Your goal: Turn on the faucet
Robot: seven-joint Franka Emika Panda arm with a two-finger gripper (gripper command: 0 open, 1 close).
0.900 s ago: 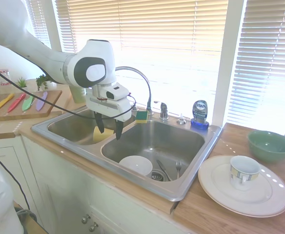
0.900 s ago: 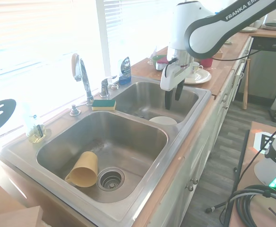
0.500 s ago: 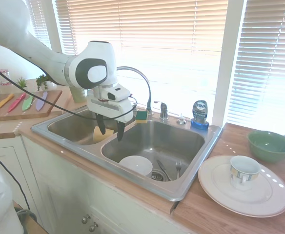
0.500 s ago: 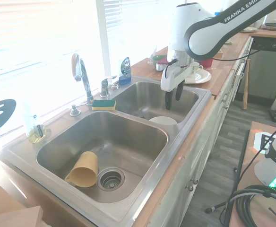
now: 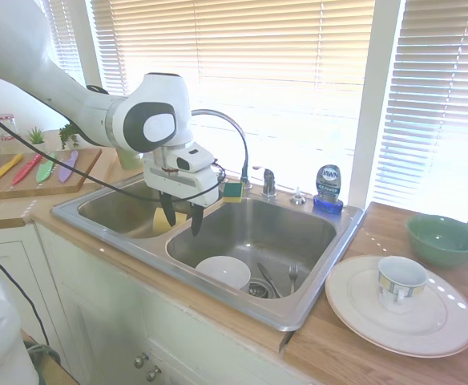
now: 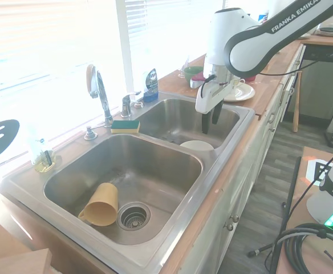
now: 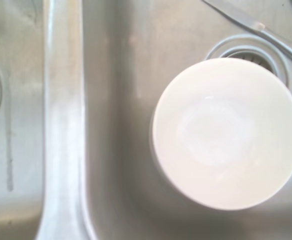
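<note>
A: Where do we stand on the faucet [image 5: 232, 138]?

B: Nothing done so far, I'd say. No water shows at the spout, and the small chrome lever handle [image 6: 126, 104] at the sink's back rim, near the divider between the two basins, looks untouched.

A: And the gripper [image 5: 179, 222]?

B: It hangs over the basin holding the white bowl [image 7: 227, 132], near the sink's front edge, well apart from the handle. The jaws stand fully open and hold nothing.

A: What's around the target?

B: A yellow-green sponge [image 6: 125, 125] lies on the back rim just beside the faucet base, and the blue dish soap bottle [image 5: 328, 188] stands further along that rim.

A: So what's left?

B: All of it, by my reading: reach across to the back rim, meet the lever, push it.
</note>
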